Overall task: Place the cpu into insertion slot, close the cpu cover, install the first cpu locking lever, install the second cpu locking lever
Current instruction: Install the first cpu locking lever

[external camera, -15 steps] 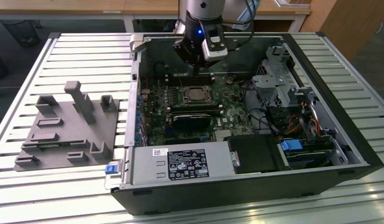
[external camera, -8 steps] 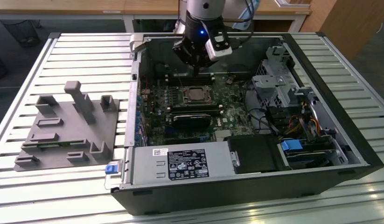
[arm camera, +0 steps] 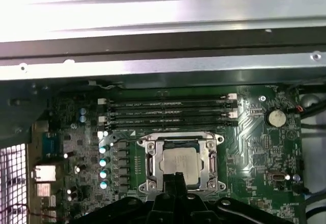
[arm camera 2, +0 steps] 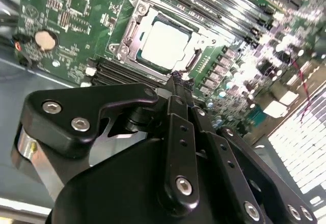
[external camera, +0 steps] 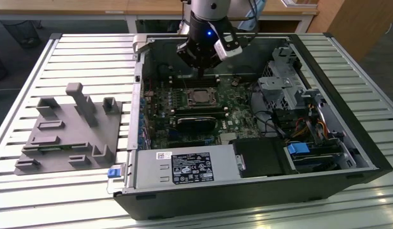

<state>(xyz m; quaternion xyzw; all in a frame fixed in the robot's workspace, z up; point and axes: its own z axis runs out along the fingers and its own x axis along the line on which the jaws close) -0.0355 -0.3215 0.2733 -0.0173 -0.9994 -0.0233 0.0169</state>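
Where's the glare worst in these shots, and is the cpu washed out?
Second wrist view: glare whitens the memory slots, the cpu pale but distinct. First wrist view: the case wall blown white toward one corner. Exterior view: the slatted table shines brightest.

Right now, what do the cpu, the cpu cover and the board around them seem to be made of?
The cpu: pale matte metal top, evenly silver-grey. The cpu cover: thin bare metal, steel-like, with bright glints. The circuit board: green laminate, probably fibreglass, glossy with fine traces.
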